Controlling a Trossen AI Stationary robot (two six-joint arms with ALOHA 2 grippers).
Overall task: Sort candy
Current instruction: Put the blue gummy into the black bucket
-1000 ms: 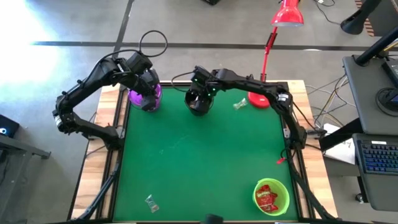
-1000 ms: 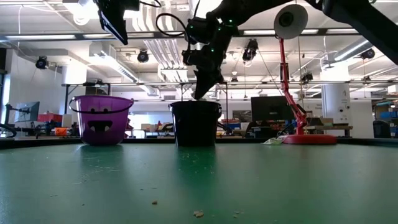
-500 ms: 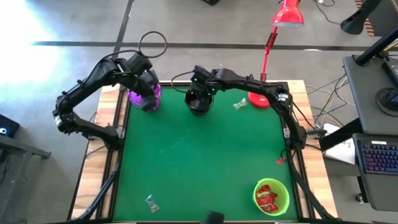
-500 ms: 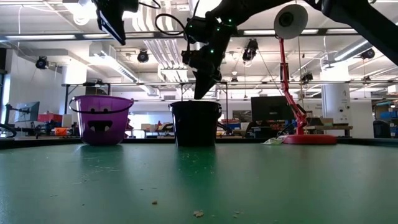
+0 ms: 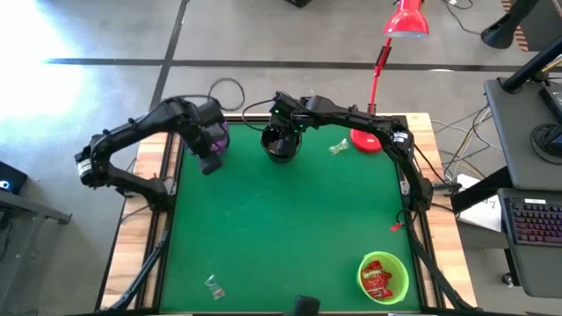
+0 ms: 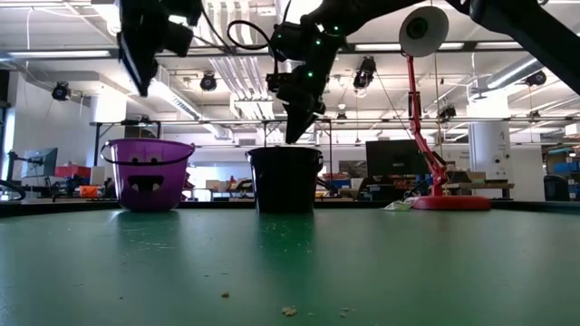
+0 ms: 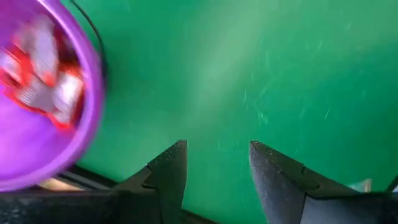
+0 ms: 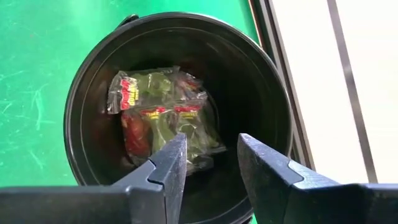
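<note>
Now my left gripper has swung off the purple bowl toward the mat, fingers spread and empty, while my right gripper stays over the black bowl, its jaws parted and nothing held. I count three bowls, with the green bowl at the near right, and candy lies in all three. Two loose pieces sit on the mat: one clear piece beside the lamp base, another near the front left.
</note>
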